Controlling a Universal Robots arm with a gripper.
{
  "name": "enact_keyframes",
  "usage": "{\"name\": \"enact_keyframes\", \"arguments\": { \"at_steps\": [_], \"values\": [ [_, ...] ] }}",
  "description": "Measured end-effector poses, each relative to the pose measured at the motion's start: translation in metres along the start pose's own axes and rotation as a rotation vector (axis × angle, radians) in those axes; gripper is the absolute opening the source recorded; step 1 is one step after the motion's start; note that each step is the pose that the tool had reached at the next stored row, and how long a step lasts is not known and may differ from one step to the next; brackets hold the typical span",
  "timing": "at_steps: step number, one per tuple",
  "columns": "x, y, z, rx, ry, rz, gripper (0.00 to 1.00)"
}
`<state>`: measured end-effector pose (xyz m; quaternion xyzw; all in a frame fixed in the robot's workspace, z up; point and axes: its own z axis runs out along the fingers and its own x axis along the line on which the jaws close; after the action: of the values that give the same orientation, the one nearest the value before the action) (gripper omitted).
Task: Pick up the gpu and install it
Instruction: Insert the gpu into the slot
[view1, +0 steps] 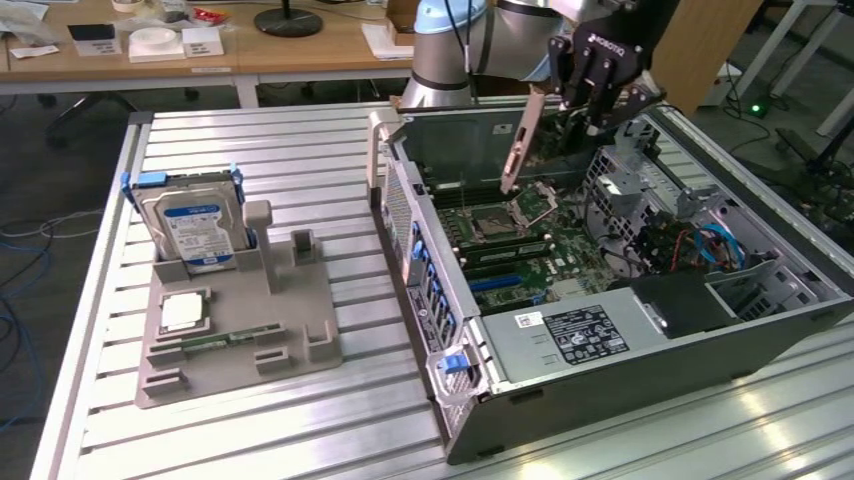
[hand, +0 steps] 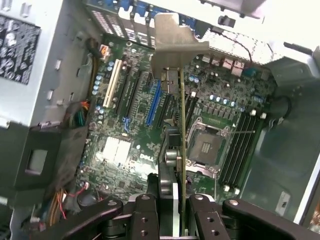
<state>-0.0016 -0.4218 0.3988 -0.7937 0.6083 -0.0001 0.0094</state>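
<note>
My gripper (view1: 583, 100) hangs over the open computer case (view1: 454, 330) and is shut on the gpu (view1: 523, 140). The gpu is a thin card seen edge-on, slanting down toward the motherboard (view1: 514, 250). In the wrist view the gripper (hand: 181, 207) clamps one end of the gpu (hand: 182, 140). The card's silver bracket (hand: 172, 42) is at the far end. Below the card lie the motherboard (hand: 120, 150), a blue expansion slot (hand: 153, 102) and the processor socket (hand: 205, 147). The card is above the board and apart from the slots.
On the exterior view's left, a grey fixture (view1: 287, 330) holds a hard drive with a blue label (view1: 194, 225) and a narrow green memory stick (view1: 220, 338). The power supply (view1: 574, 335) and cables (view1: 707, 245) fill the near and right parts of the case.
</note>
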Motion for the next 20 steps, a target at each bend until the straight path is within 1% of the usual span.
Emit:
{"name": "enact_keyframes", "arguments": {
  "at_steps": [15,16,18,20],
  "values": [
    [0.000,0.0005,0.0251,0.0030,0.0043,0.271,0.28],
    [0.000,0.0010,0.0267,0.0035,0.0045,0.283,0.28],
    [-0.002,0.0073,0.0289,0.0113,0.0054,0.284,0.28],
    [-0.002,0.0108,0.0320,0.0119,0.0057,0.282,0.28]
  ]
}}
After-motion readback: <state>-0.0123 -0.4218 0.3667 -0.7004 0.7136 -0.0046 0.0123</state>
